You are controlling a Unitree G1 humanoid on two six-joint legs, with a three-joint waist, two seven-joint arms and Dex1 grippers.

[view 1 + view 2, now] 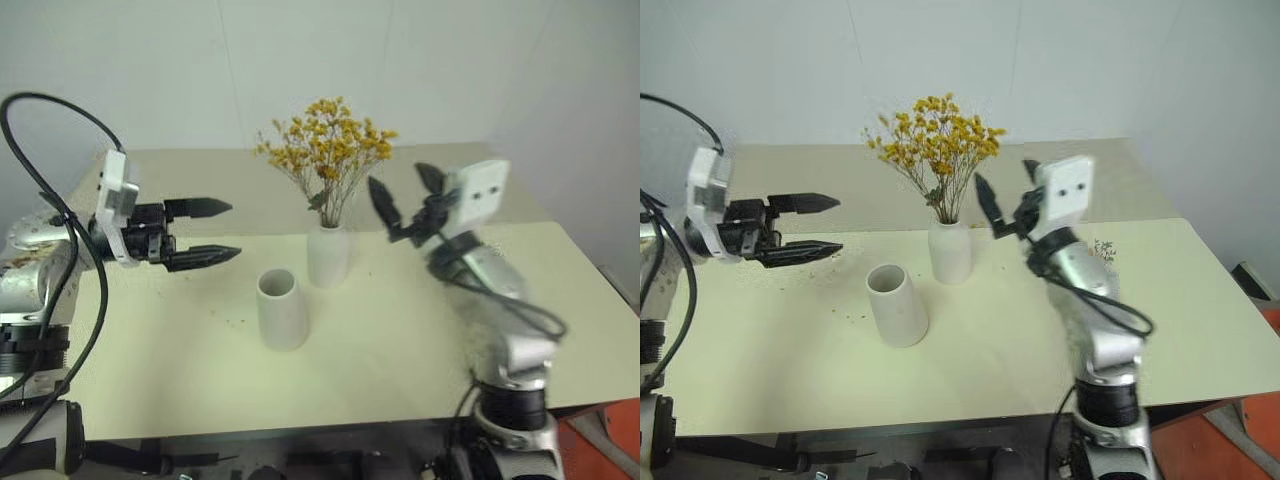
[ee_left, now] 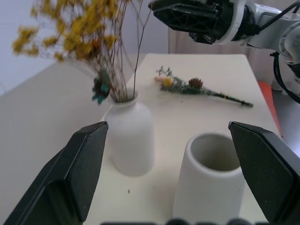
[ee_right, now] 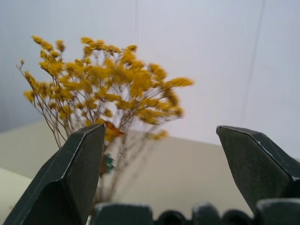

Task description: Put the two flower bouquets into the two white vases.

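While the yellow spray (image 1: 328,150) stands in the bottle-shaped vase (image 1: 328,256) at the table's (image 1: 400,340) middle, my left gripper (image 1: 215,232) and right gripper (image 1: 402,195) both hang spread wide, holding nothing. The small grey-green bunch (image 2: 197,87) lies flat on the table behind my right arm. It looks light, dry and brittle, so I judge the thin stems the safest place to pinch. I count two bouquets and two vases; the wide-mouthed vase (image 1: 281,308) stands empty, just beside the other.
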